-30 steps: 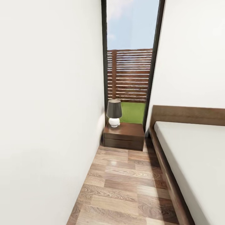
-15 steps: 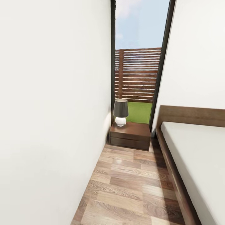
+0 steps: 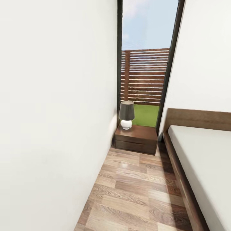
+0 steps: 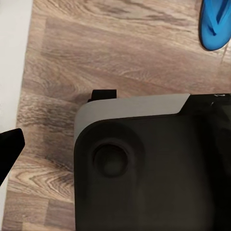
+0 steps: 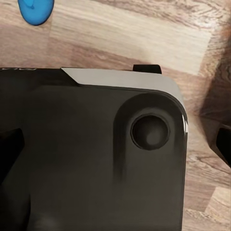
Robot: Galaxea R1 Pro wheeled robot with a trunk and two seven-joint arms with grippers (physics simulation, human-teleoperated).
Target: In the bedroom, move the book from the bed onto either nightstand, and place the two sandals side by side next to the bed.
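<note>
The nightstand (image 3: 136,139), low and dark brown, stands at the far end of a narrow aisle under the tall window (image 3: 147,61). The bed (image 3: 205,160), with its dark frame and bare off-white mattress, runs along the right. The book is out of view. A blue sandal (image 4: 216,24) lies on the plank floor in the left wrist view. In the right wrist view a blue sandal (image 5: 36,10) also shows; I cannot tell if it is the same one. My left gripper (image 4: 115,154) and right gripper (image 5: 115,144) hang open and empty over my dark base (image 4: 154,168).
A small lamp (image 3: 126,115) with a dark shade and white body stands on the nightstand's left part. A white wall (image 3: 54,112) closes the aisle on the left. The wood floor (image 3: 138,189) runs between wall and bed frame.
The whole head view has shifted, so nightstand, lamp and window now sit further right in the picture; the camera moved, not the things.
</note>
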